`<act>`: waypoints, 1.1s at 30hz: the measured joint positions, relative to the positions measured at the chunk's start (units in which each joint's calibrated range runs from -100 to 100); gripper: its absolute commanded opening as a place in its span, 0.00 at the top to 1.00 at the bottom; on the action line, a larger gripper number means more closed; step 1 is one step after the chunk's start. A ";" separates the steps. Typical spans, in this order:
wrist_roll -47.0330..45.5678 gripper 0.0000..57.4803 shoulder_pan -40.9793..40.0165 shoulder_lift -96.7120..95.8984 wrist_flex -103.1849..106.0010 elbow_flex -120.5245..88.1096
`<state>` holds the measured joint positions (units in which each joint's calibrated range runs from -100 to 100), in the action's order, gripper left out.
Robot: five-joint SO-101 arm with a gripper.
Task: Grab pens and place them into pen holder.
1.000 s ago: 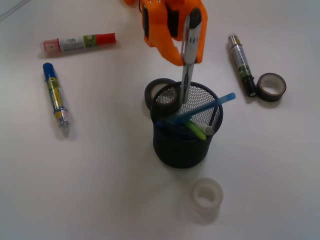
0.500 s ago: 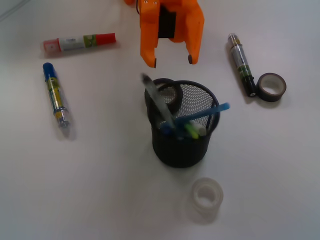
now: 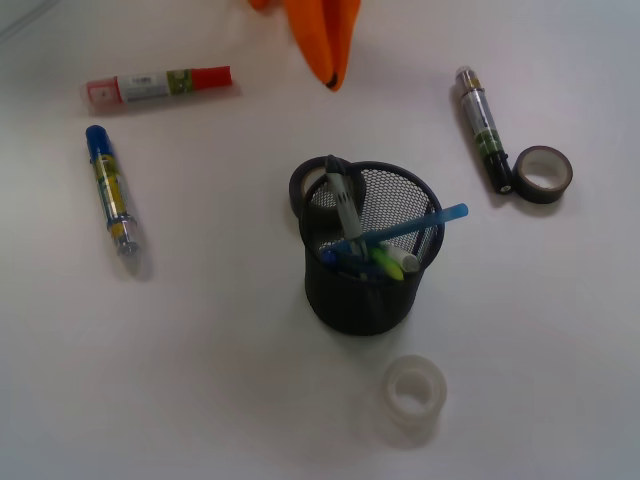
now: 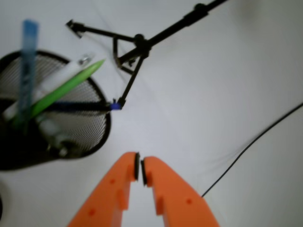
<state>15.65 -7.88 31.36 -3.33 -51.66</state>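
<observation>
Five pens, silver (image 3: 343, 203), light blue (image 3: 420, 223), lime green (image 3: 383, 263), white (image 3: 402, 258), dark blue (image 3: 335, 258): upright or leaning inside black mesh pen holder (image 3: 370, 300) on counter (image 3: 200, 380); likely light, stiff, slick, best pinched mid-barrel; orange claw (image 4: 140, 170) pressed together, empty, well clear.

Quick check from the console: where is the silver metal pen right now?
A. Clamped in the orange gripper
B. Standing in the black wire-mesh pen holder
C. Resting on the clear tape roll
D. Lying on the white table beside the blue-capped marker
B. The silver metal pen leans inside the black wire-mesh pen holder with the other pens, while the orange gripper is shut with nothing between its tips.
</observation>
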 measured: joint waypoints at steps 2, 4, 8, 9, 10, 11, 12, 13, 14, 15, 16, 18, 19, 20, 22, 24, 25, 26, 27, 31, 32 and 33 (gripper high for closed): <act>-2.30 0.99 1.55 7.67 -2.94 -8.45; -4.69 0.99 1.55 15.68 -5.18 -17.43; -10.70 0.90 2.07 31.71 -10.19 -33.69; -11.77 0.88 1.85 35.54 -12.35 -36.93; -12.36 0.87 1.26 39.11 -15.12 -39.44; -13.33 0.87 1.33 42.42 -18.14 -41.42; -13.48 0.87 2.07 45.64 -21.60 -42.86; -13.72 0.87 2.15 48.69 -25.49 -43.76; -13.97 0.87 1.85 51.31 -29.63 -43.94; -13.87 0.87 1.48 54.01 -33.95 -44.20; -13.92 0.88 1.48 56.45 -38.10 -44.29; -14.02 0.88 2.37 60.98 -46.57 -44.56; -14.02 0.88 2.15 62.98 -50.37 -44.56; -14.02 0.88 1.63 64.72 -54.00 -44.56; -14.02 0.88 2.07 66.29 -59.35 -44.56; -14.02 0.88 2.44 66.55 -62.20 -44.56; -14.02 0.88 2.22 66.55 -63.67 -44.56; -14.02 0.88 2.44 66.64 -65.66 -44.12; -14.02 0.88 3.03 66.90 -67.82 -43.49; -14.41 0.88 3.18 67.68 -69.63 -42.95; -14.31 0.88 3.33 67.68 -69.63 -42.95; -14.41 0.88 3.26 67.68 -69.63 -42.95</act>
<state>1.25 -4.62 99.04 -72.96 -94.61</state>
